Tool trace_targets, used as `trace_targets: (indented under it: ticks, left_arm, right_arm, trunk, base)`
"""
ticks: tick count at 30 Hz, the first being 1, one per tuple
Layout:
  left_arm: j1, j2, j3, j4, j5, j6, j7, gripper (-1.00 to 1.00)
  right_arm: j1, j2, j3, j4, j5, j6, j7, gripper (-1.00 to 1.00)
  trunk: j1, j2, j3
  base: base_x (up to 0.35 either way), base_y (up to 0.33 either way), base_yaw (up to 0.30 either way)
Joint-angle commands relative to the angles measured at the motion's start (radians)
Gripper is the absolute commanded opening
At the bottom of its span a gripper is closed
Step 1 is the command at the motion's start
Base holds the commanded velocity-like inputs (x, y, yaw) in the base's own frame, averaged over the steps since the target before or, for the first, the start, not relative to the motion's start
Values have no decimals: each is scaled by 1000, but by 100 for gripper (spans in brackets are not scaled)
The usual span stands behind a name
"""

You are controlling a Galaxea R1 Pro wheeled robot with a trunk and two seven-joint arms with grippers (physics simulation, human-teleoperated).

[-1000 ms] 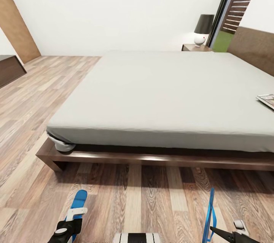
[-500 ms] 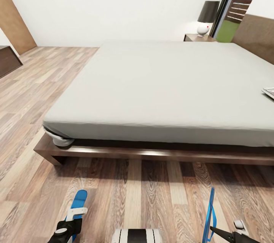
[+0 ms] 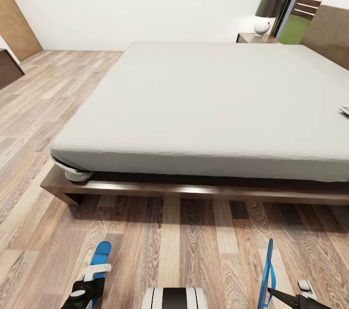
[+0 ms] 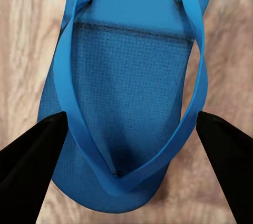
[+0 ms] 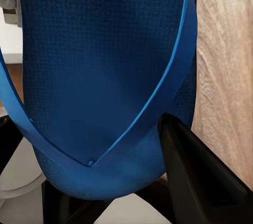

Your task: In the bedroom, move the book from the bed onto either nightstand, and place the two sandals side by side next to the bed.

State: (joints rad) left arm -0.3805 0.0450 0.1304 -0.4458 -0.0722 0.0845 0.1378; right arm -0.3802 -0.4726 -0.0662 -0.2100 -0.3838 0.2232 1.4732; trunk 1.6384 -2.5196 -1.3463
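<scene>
The bed (image 3: 203, 100), with its off-white mattress and dark wooden frame, lies straight ahead. Only a corner of the book (image 3: 345, 110) shows, on the mattress at the picture's right edge. A nightstand (image 3: 254, 38) with a lamp stands beyond the bed's far side. My left gripper (image 3: 96, 271) (image 4: 132, 118) is shut on a blue sandal (image 3: 100, 256) (image 4: 129, 92), a finger at each side of the sole. My right gripper (image 3: 274, 292) (image 5: 100, 147) is shut on the other blue sandal (image 3: 266, 272) (image 5: 100, 60), which stands on edge. Both sandals hang low over the floor in front of the bed.
Wood-plank floor (image 3: 169, 236) runs between me and the bed frame. A dark bench (image 3: 7, 69) sits at the far left by a wooden door (image 3: 17, 23). A tall window (image 3: 303, 4) is past the nightstand, and the headboard (image 3: 329, 33) is at the right.
The whole picture has shifted: the camera has come nearer to the bed, and the book has slid toward the right edge. Both sandals stay in the grippers.
</scene>
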Motion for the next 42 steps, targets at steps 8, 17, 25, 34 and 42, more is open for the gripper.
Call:
trace_targets:
  ticks: [8, 17, 25, 34, 42]
  left_arm:
    - [1, 1, 6, -2, -7, 2, -1, -100]
    - [1, 1, 6, -2, -7, 1, -1, -100]
    - [1, 1, 6, -2, -8, 1, -1, -100]
    - [1, 0, 5, -2, -7, 1, -1, -100]
    - [1, 0, 5, -2, -7, 3, -1, -100]
  right_arm:
    - [0, 0, -4, 0, 2, 12, 1, -100]
    - [0, 0, -4, 0, 2, 12, 1, -100]
    - [0, 0, -4, 0, 3, 12, 1, -100]
    - [0, 0, -4, 0, 3, 12, 1, -100]
    - [0, 0, -4, 0, 3, 12, 1, -100]
  trunk:
    - [0, 0, -1]
    - [0, 0, -1]
    - [0, 0, -1]
    - [0, 0, -1]
    - [3, -2, -32]
  base:
    - [97, 57, 0]
    - [177, 117, 0]
    - [226, 115, 0]
    - [69, 25, 0]
    - [0, 0, 0]
